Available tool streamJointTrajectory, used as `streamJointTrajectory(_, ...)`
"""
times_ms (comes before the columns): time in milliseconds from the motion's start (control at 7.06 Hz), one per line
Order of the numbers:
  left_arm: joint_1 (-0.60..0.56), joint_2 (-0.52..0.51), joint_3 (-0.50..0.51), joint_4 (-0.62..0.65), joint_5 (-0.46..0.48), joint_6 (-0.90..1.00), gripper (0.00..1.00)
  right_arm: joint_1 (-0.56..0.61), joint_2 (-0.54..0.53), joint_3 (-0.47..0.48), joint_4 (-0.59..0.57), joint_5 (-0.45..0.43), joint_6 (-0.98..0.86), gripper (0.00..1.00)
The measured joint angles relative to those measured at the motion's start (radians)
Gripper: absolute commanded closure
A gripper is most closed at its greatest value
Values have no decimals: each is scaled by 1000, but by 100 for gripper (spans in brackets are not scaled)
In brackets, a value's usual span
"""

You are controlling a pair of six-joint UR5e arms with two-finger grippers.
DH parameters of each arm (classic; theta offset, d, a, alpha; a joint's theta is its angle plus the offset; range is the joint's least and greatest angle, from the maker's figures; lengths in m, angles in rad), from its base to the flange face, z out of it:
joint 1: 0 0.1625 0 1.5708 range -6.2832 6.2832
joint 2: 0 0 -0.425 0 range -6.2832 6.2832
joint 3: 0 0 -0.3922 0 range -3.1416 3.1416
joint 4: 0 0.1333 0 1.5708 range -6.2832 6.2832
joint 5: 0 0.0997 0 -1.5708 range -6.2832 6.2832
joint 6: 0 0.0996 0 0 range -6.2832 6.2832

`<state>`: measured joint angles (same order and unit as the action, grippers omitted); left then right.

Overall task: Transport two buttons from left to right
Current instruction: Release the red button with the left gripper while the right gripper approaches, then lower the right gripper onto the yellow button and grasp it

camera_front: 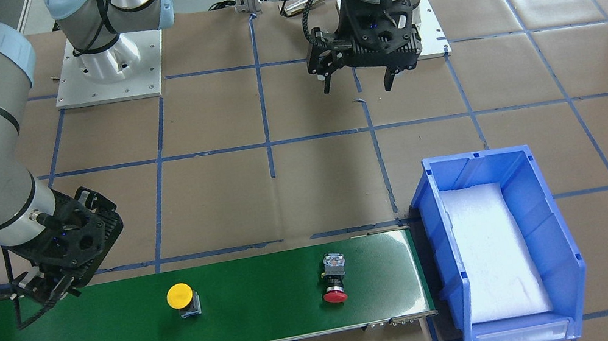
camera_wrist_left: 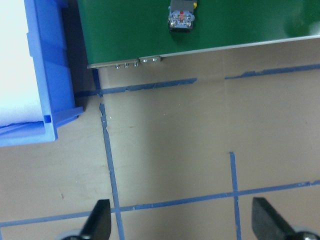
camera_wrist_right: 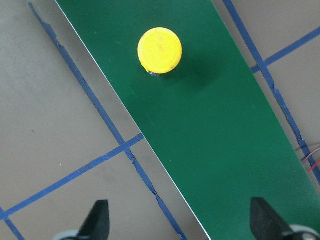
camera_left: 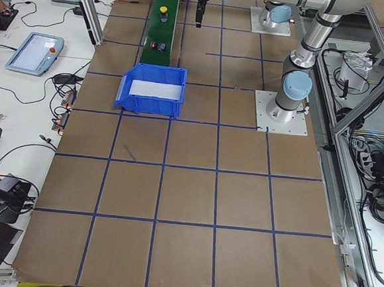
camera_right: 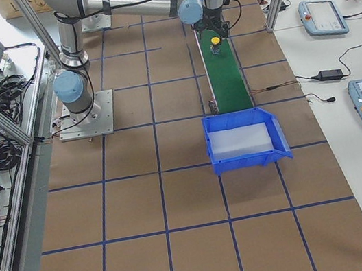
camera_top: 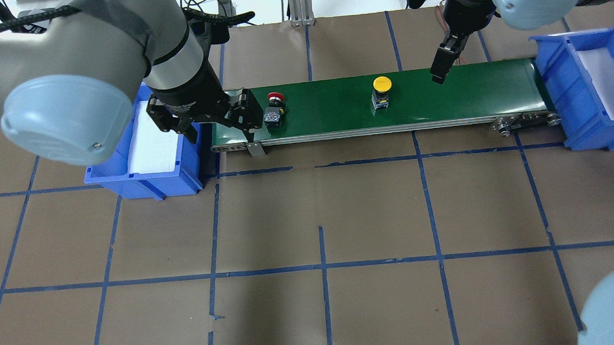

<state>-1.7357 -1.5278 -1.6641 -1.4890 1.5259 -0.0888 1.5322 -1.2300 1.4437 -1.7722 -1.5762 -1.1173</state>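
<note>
The yellow button (camera_top: 382, 84) stands cap-up near the middle of the green belt (camera_front: 254, 314), so from above it shows a round outline with no long axis to line up on. The right gripper (camera_top: 438, 73) hangs over the belt just to the right of it in the overhead view, between the button and the blue bin (camera_top: 549, 75) at the right edge. Its fingers are spread wide with nothing between them. In the right wrist view the button sits top centre, a little left of the midline between the two fingertips, so the coming move appears to be a short advance along the belt, then a descent. The red button (camera_front: 334, 279) lies on its side towards the belt's other end, with its long axis across the belt and its cap at the lower edge of the front-facing view. The left gripper (camera_front: 357, 84) is nearer to it but hovers off the belt, over the brown paper at upper centre of that view, also wide open and empty. Judgement: the yellow button falls to the right arm.
</note>
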Motion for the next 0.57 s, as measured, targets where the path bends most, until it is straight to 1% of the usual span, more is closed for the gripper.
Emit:
streamJointTrajectory(283,25,9,19,-32,7,-11,0,-1,44,31,-70,4,-180,0)
streamJointTrajectory(567,29,7,34,-45,10,-13,0,3,67,68,-167,11,-279,0)
